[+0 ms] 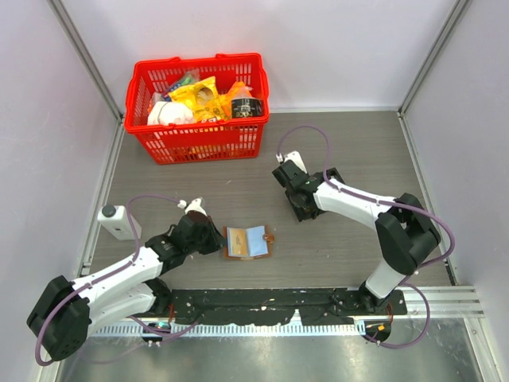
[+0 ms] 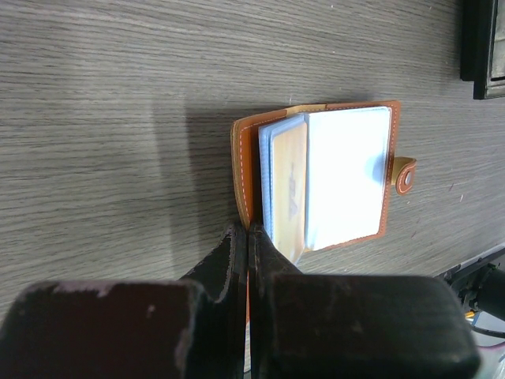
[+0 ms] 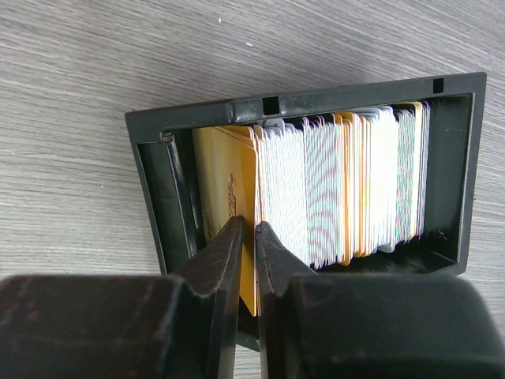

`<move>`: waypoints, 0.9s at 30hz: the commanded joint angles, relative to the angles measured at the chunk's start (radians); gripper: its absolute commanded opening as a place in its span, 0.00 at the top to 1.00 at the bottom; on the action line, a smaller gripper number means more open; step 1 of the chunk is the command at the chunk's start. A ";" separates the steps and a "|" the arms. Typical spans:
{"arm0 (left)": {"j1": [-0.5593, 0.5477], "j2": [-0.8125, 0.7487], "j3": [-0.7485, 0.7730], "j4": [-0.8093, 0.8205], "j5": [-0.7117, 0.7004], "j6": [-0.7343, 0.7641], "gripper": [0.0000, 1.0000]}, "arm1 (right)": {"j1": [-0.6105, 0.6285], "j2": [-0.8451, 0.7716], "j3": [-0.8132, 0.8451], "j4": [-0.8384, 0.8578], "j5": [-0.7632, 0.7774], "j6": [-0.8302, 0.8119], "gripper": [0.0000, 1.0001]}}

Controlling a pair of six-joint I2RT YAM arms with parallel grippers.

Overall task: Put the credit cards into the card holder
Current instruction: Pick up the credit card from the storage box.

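The brown card holder [image 1: 246, 241] lies open on the table, a yellow-orange card [image 2: 288, 189] tucked in its clear pockets and its snap tab [image 2: 405, 175] pointing right. My left gripper [image 2: 249, 229] is shut on the edge of the holder's left cover [image 2: 241, 170]. In the right wrist view a black open-top box [image 3: 316, 103] holds several upright credit cards [image 3: 347, 181] in white, yellow and pale colours. My right gripper [image 3: 248, 225] has its fingers pressed on both faces of the leftmost yellow-orange card [image 3: 221, 181], which still stands in the box.
A red basket [image 1: 199, 107] full of groceries stands at the back left. A small white device [image 1: 118, 221] sits by the left wall. The black box is mostly hidden under my right gripper [image 1: 301, 208] at mid-table. Grey walls close in three sides.
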 commanded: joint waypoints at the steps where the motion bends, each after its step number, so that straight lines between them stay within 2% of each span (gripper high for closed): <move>1: -0.002 -0.006 -0.006 0.031 0.003 0.015 1.00 | 0.013 -0.057 0.003 -0.006 0.026 -0.003 0.86; 9: -0.002 -0.011 -0.010 0.028 0.000 0.015 1.00 | 0.026 -0.100 0.028 -0.060 -0.089 0.033 0.97; 19: -0.003 -0.023 -0.010 0.016 -0.011 0.008 1.00 | 0.069 -0.258 0.054 -0.069 -0.162 0.133 0.99; 22: -0.003 -0.029 -0.010 0.011 -0.013 0.008 1.00 | 0.077 -0.300 0.025 -0.022 -0.256 0.194 0.99; 23: -0.002 -0.031 -0.012 0.011 -0.013 0.005 1.00 | 0.080 -0.312 0.010 0.000 -0.329 0.222 0.99; 27: -0.003 -0.034 -0.022 0.016 -0.019 -0.008 1.00 | 0.118 -0.369 -0.110 0.187 -0.480 0.389 0.99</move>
